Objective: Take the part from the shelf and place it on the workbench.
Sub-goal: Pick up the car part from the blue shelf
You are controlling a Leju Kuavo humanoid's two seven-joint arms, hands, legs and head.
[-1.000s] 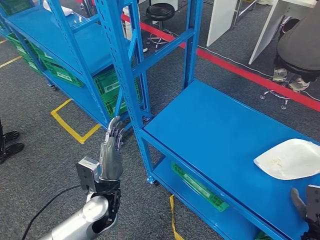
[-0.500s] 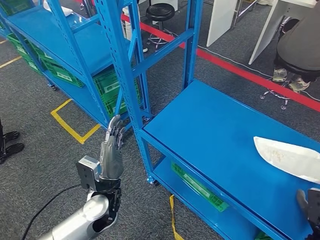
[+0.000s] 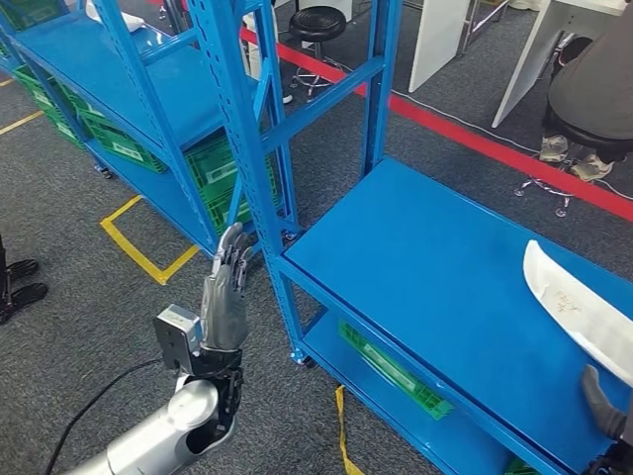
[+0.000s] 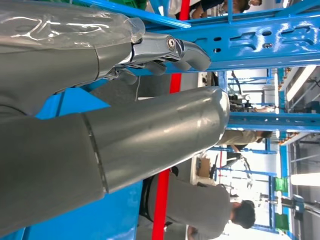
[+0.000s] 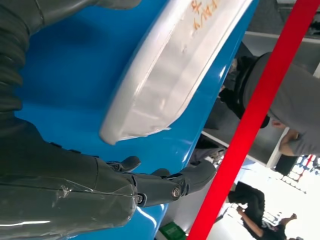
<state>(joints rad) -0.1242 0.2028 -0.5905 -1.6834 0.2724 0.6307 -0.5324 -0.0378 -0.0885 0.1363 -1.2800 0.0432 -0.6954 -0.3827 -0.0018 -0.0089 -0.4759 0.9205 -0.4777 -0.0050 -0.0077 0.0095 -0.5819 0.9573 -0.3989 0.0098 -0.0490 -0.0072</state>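
Still lying on blue shelf: white part, not yet gripped. Reaching beside it, right hand, fingers apart, empty; pickup and counter placement remaining.

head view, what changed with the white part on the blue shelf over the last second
The flat white plastic part has slid and turned toward the shelf's right edge, now lying slanted instead of broadside. The right hand sits just below it, not holding it. The left hand stays raised beside the blue metal shelf.
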